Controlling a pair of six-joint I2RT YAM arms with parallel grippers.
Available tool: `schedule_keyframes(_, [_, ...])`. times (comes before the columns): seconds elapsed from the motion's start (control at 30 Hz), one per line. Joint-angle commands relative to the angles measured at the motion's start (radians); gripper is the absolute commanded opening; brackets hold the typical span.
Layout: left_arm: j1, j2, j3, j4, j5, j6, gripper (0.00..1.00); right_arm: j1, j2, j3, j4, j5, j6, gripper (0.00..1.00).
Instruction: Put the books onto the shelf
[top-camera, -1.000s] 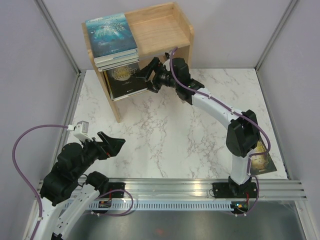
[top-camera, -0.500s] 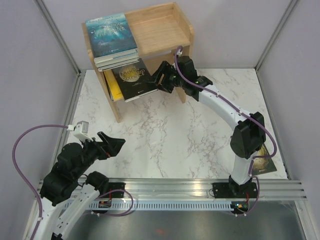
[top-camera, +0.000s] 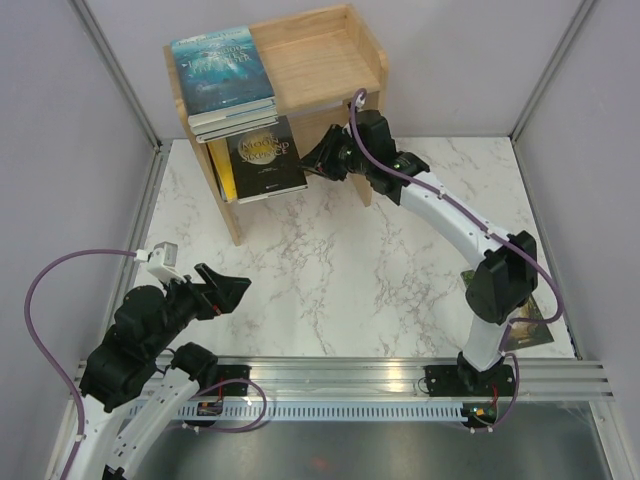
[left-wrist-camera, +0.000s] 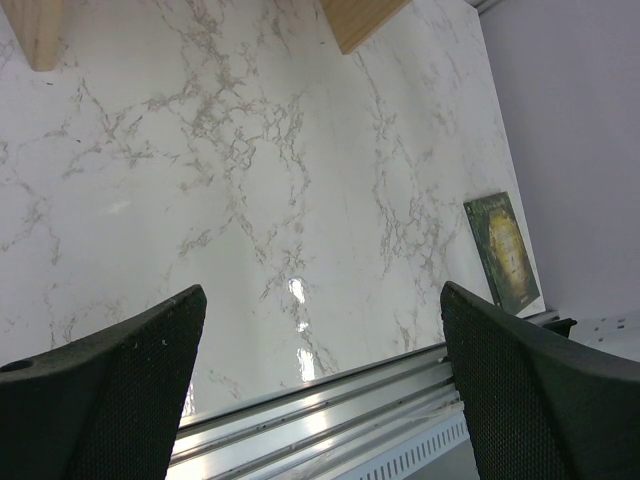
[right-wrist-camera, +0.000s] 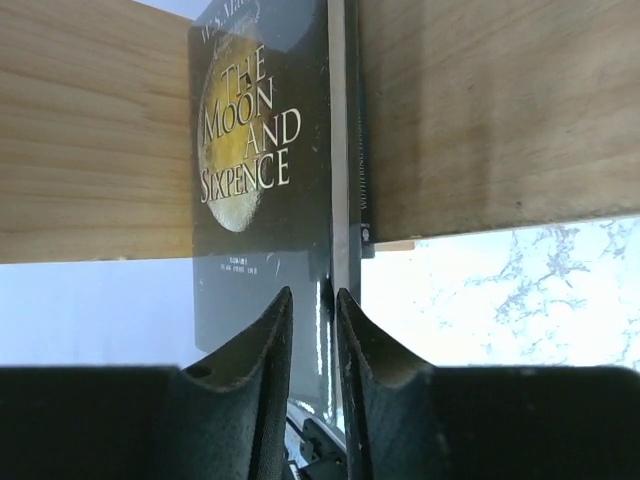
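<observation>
From above, the right claw (top-camera: 312, 160) reaches in at the front of the shelf (top-camera: 320, 55), right at the lower tier's opening, and its fingers are pinched on the near right edge of the black book (top-camera: 265, 155). That book lies out to the claw's left, half in the lower tier and half sticking out over the table (top-camera: 330, 270). A yellow book (top-camera: 228, 178) peeks from under it, further from the claw. Up and to the left of the claw, on the shelf's top tier, sits a stack of books (top-camera: 220, 75) with a teal-blue cover uppermost. One green-gold book (top-camera: 528, 322) lies well behind this claw, down by the right arm's base at the table's edge. The left claw (top-camera: 232, 290) hangs well above the table near its own base, fingers spread wide, well apart from everything. Through the left wrist camera, the two black fingers (left-wrist-camera: 110, 400) stand far apart with only marble and the table's metal edge between them. The green-gold book (left-wrist-camera: 505, 250) lies flat ahead and to the right of this claw, and two wooden feet of the shelf (left-wrist-camera: 360, 15) show far ahead at the top. Through the right wrist camera, the fingers (right-wrist-camera: 250, 380) are nearly together, with the black book's edge running straight into the narrow gap. Its cover, reading "The Moon and Sixpence", stretches away just ahead of the claw between pale wood panels.
</observation>
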Motion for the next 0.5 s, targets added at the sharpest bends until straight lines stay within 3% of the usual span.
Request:
schedule_keyframes(0.0, [-0.003, -0.01, 0.008, 0.028, 0.009, 0.047, 1.0, 0.022, 0.042, 0.063, 0.019, 0.0, 0.019, 0.28])
schedule_keyframes(0.47, [-0.003, -0.013, 0.006, 0.033, 0.012, 0.055, 1.0, 0.061, 0.215, 0.212, 0.053, 0.001, 0.078, 0.27])
